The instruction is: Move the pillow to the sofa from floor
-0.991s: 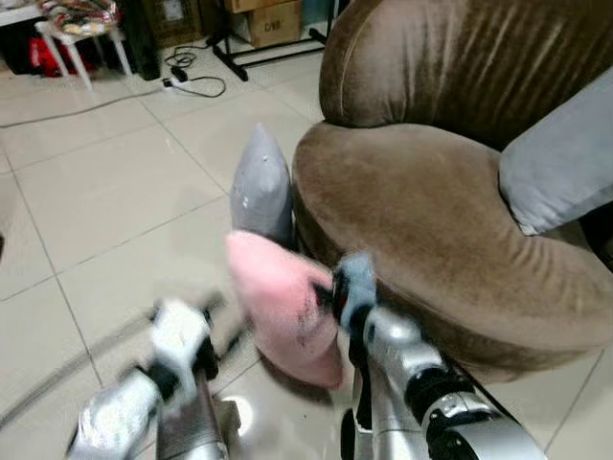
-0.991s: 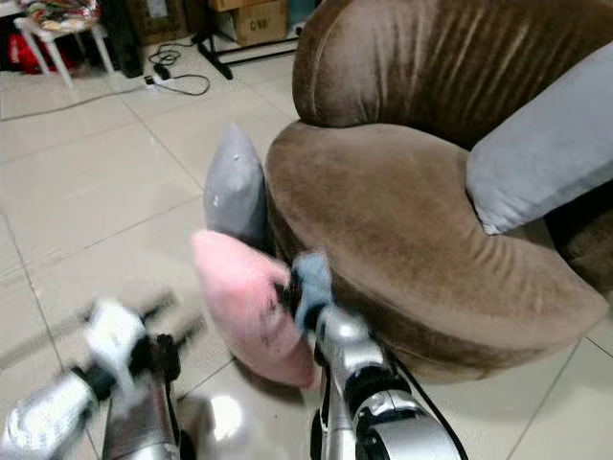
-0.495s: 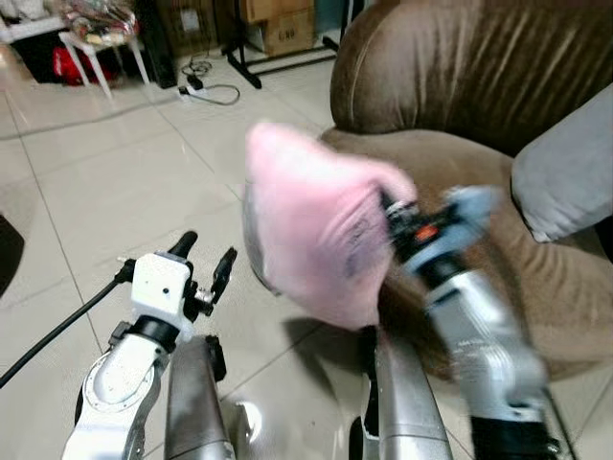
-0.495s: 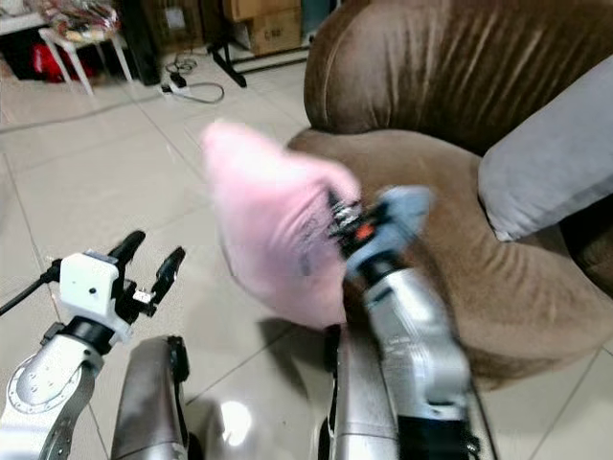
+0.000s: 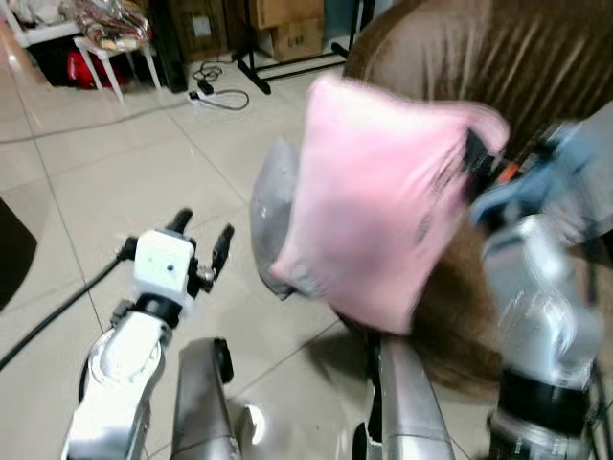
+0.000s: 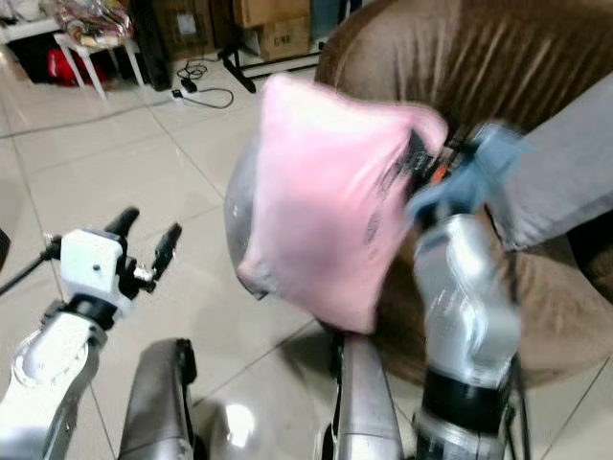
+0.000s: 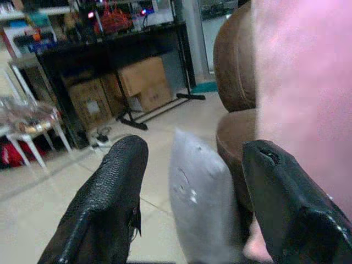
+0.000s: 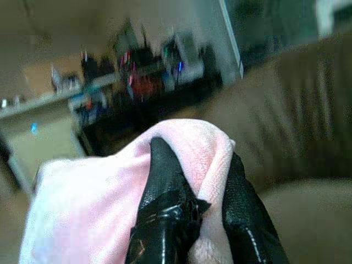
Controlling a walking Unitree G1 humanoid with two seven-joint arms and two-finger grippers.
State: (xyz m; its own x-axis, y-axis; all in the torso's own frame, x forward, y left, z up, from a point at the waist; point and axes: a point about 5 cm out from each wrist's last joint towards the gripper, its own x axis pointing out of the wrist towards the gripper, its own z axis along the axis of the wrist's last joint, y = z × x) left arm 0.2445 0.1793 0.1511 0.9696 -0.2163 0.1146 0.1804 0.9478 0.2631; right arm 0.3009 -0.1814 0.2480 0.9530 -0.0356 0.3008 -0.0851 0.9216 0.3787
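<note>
In the left eye view there was one pink pillow (image 5: 378, 206), held up in the air by the right gripper (image 5: 476, 158), which pinched its upper corner; the pillow hung below and to the left of that gripper, in front of the one brown sofa (image 5: 450, 57). Just behind the pillow, one grey pillow (image 5: 273, 216) stood against the front of the sofa. The left gripper (image 5: 199, 240) was lower and well apart from the pink pillow, over the tiled floor (image 5: 115, 172), with its two fingers spread and nothing between them. In the right eye view a second grey pillow (image 6: 565, 163) lay on the sofa seat, beside the right gripper on its far side, so the grey pillows counted two. Far behind the left gripper stood one small white table (image 6: 91, 43) and three cardboard boxes (image 6: 273, 24). In the left wrist view the two black fingers (image 7: 104, 203) were wide apart, and between them showed the standing grey pillow, with the pink pillow close beside one finger. In the right wrist view the two fingers (image 8: 165, 187) were pressed on a fold of the pink pillow, and the sofa back was beyond them.
</note>
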